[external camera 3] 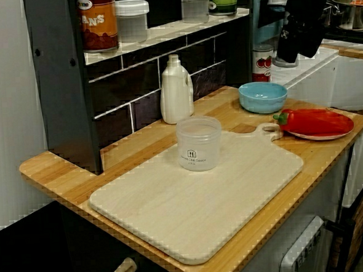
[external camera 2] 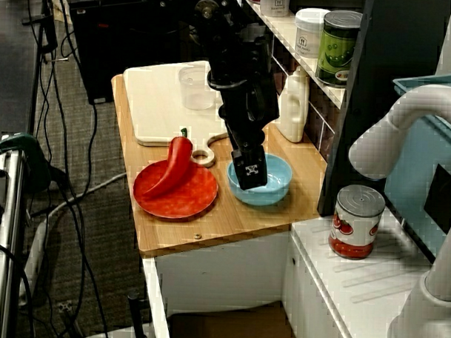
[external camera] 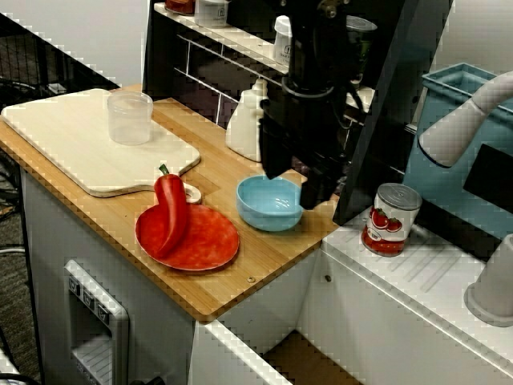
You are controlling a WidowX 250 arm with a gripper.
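- Gripper is hanging right over the blue bowl, dead center in the high front view. Its two black fingers are looking spread apart with nothing between them, so it's loose and not grabbing anything. In the side view its tip is covering the right edge of the bowl, and I honestly can't tell if it's touching.
- Far left, a pale cutting board is lying on the wooden counter, filling the upper left of the frame.
- A clear plastic cup is standing upright on that board, toward its back edge.
- Moving right, a red pepper is lying on a red plate, with its stem pointing up toward the board's handle.
- The blue bowl is sitting just right of the plate, close to it but apart, near the counter's right end.
- Behind the bowl, a white bottle is standing against the dark tiled wall.
- Over on the right, a tomato can is standing upright on the white surface, well apart from the bowl.
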